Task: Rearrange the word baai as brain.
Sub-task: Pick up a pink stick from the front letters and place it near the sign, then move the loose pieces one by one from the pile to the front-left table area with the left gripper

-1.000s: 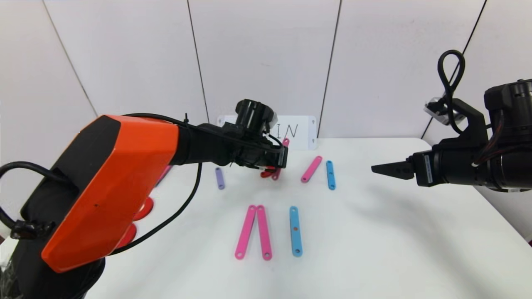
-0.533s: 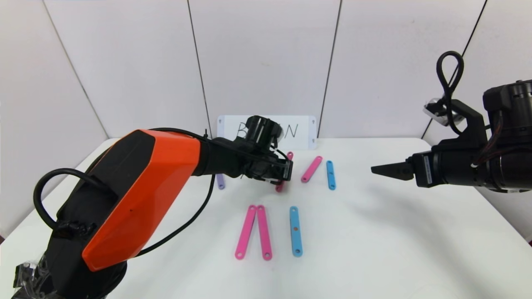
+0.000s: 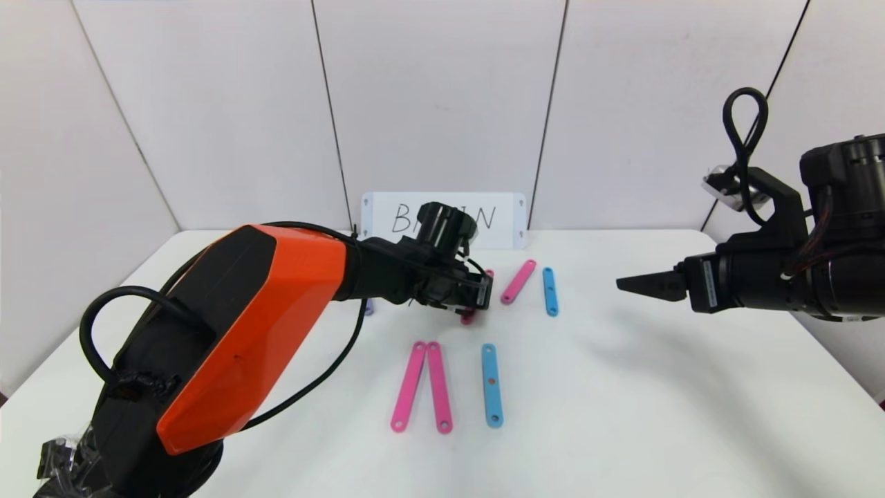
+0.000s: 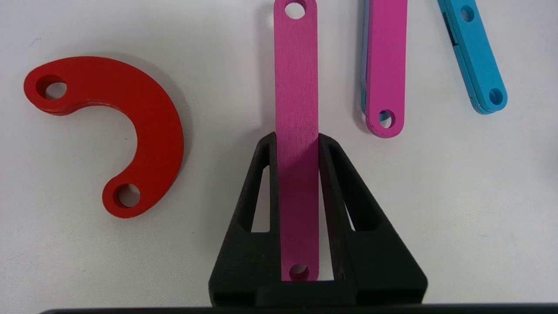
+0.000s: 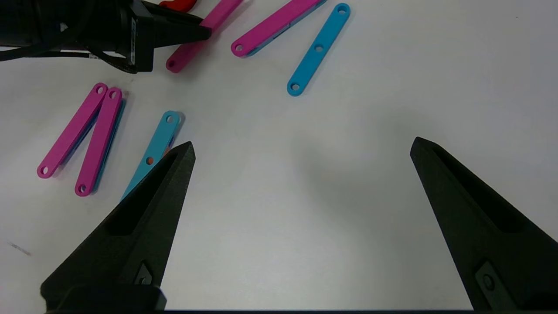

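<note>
Looking down from my head, my left end effector (image 3: 482, 299) has come down low over the white desk (image 3: 657, 387), lowering a pink strip (image 3: 470, 317) beside the far strips. My left wrist shows the end effector (image 4: 297, 138) just starting to open around that strip (image 4: 296, 78), a red curve (image 4: 144, 122) lying just beside. My right wrist shows my right end effector (image 5: 301, 148) spread wide, holding nothing, hovering well apart from the strips.
</note>
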Robot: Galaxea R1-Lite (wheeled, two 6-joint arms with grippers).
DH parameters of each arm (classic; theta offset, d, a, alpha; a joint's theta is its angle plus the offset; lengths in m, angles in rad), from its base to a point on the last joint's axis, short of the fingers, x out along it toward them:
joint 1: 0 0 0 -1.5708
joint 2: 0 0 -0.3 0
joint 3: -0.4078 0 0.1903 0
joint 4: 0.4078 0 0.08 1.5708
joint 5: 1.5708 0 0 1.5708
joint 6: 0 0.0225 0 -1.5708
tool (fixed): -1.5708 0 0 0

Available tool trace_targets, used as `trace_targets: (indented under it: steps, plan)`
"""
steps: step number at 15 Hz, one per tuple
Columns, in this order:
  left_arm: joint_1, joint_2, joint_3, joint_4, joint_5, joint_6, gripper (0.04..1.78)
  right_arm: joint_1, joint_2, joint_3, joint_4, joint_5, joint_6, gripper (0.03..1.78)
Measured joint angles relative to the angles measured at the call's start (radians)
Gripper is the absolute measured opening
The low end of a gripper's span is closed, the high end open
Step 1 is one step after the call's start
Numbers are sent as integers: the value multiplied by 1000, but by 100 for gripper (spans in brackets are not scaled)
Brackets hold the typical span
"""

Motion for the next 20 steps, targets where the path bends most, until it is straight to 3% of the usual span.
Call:
trace_targets:
  steps: [2,7,9,12,17,20]
  plan:
    - [-1,2,-1,0,0,0,58,0,1,1,0,0,0,173]
    - [-1,2,-5,-1,-1,-6,140,0,4,1,0,0,0,173]
    - [-2,-1,-14,0,-1,-8,161,0,5,1,0,0,0,173]
    - [-1,-14,-17,0,-1,-11,174,0,3,1,0,0,0,173]
    - [5,-65,-16,8,10,-7,174,-1,-4,3,0,0,0,173]
    - [42,-101,-14,38,104,11,174,-1,-1,4,0,0,0,173]
